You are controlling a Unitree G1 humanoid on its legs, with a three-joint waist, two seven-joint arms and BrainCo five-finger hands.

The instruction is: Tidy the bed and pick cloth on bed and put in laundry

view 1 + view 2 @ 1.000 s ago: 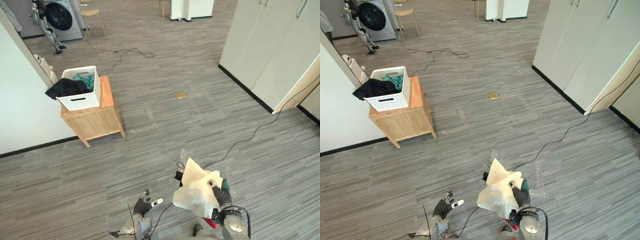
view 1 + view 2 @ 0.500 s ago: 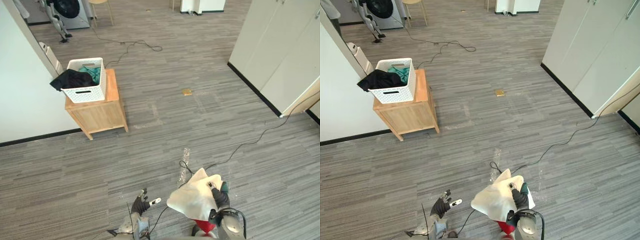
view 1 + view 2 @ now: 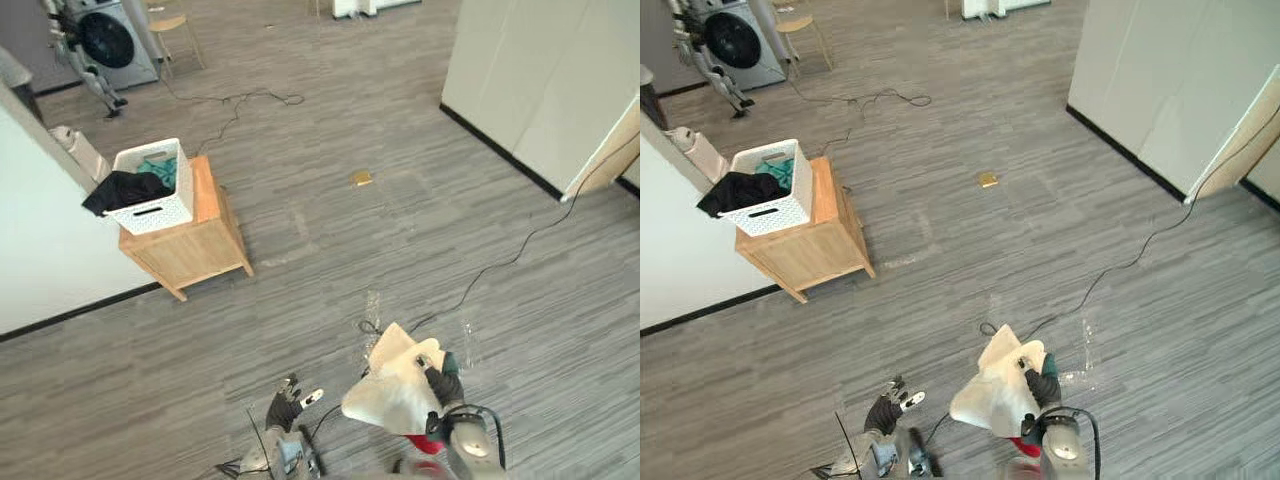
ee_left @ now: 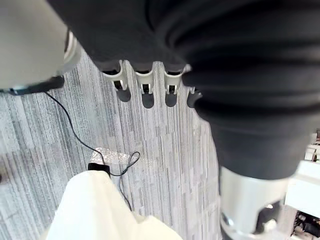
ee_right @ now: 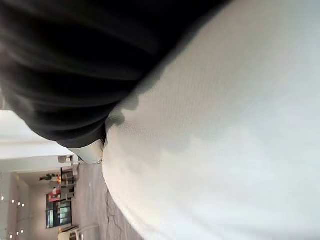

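Left eye view: my right hand clutches one cream cloth, well apart from one white laundry basket on one wooden cabinet. Basket holds two pieces: black garment, teal garment.
Right eye view: same count. I judge pickup done, carry and drop left.
Left wrist view: left hand fingers straight, empty.
Right wrist view: cream cloth pressed against hand.

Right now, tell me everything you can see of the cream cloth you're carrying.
The cream cloth is plain, soft-looking off-white fabric, bunched into a loose bundle with one corner peaking upward. It hangs above the grey floor, held by the right hand, whose fingers curl over its right edge. The left hand is open and apart from it.
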